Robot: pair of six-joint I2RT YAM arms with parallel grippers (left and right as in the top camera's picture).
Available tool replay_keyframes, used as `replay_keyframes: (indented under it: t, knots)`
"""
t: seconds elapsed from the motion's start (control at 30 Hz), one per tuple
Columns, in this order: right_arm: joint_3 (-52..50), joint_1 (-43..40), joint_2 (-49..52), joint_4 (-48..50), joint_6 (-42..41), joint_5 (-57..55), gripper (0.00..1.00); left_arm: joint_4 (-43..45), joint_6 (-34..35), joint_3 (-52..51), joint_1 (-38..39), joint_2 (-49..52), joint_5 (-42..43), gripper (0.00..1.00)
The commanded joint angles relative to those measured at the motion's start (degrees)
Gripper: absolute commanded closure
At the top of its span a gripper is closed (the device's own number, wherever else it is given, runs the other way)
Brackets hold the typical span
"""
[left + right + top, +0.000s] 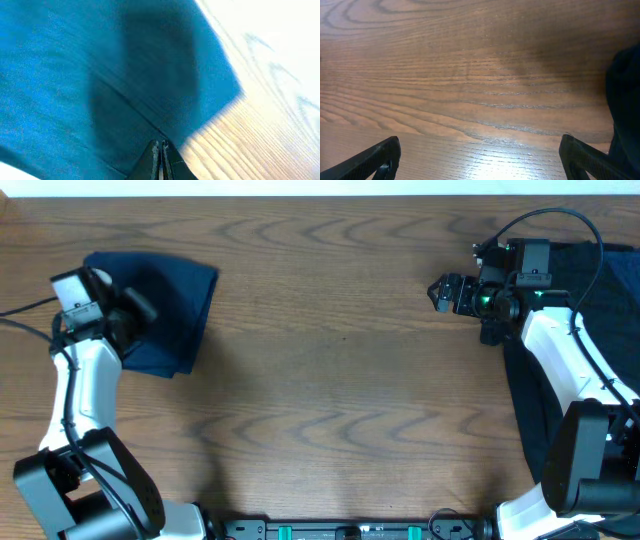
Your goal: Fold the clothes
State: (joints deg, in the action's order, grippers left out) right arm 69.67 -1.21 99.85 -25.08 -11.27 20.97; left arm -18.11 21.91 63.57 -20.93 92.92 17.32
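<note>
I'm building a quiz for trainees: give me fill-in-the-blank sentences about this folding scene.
The left fingers are ___ together.
The garment beside them is ___.
The right fingers stand ___ above the table.
The black clothes lie on the table's ___ side.
Missing: shut; navy blue; open; right.

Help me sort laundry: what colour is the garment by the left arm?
Navy blue; the garment shows best overhead.

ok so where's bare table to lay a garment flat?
Bare: the whole middle of the table, from the navy garment across to the right hand and the black clothes. Crowded: far-left corner, left hand over the navy garment; right edge, covered by the black clothes.
</note>
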Motion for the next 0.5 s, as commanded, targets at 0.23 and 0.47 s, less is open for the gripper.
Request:
replay_keyframes:
  t: [0.23, 0.47]
  knots:
    - [0.0, -0.3, -0.1, -0.1, 0.2, 0.0, 0.01, -3.1, -5.6, 1.1, 8.4, -1.7, 7.7, 0.77]
    - [0.0, -0.3, -0.1, -0.1, 0.2, 0.0, 0.01, -5.0, -11.4, 1.0, 13.3, -1.7, 7.5, 0.21]
